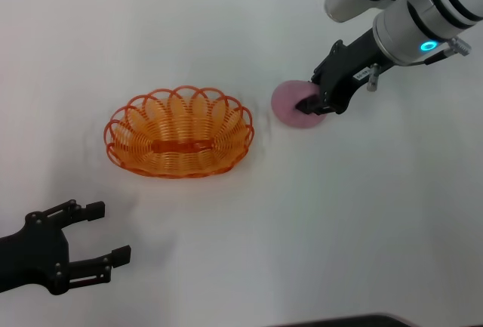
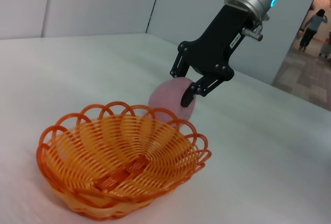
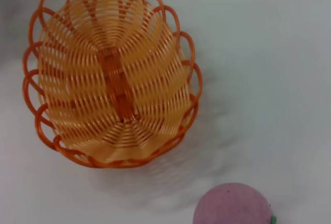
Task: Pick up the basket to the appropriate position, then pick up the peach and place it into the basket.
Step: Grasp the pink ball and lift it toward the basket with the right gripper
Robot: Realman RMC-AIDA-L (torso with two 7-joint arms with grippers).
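The orange wire basket stands upright on the white table, left of centre; it also shows in the left wrist view and the right wrist view. The pink peach rests on the table to the basket's right, apart from it, and shows in the left wrist view and the right wrist view. My right gripper is closing, with its fingers at the peach's top and right side. My left gripper is open and empty near the table's front left.
The white table spreads all around the basket and peach. The right arm's white body reaches in from the back right. A wall and an open doorway show beyond the table in the left wrist view.
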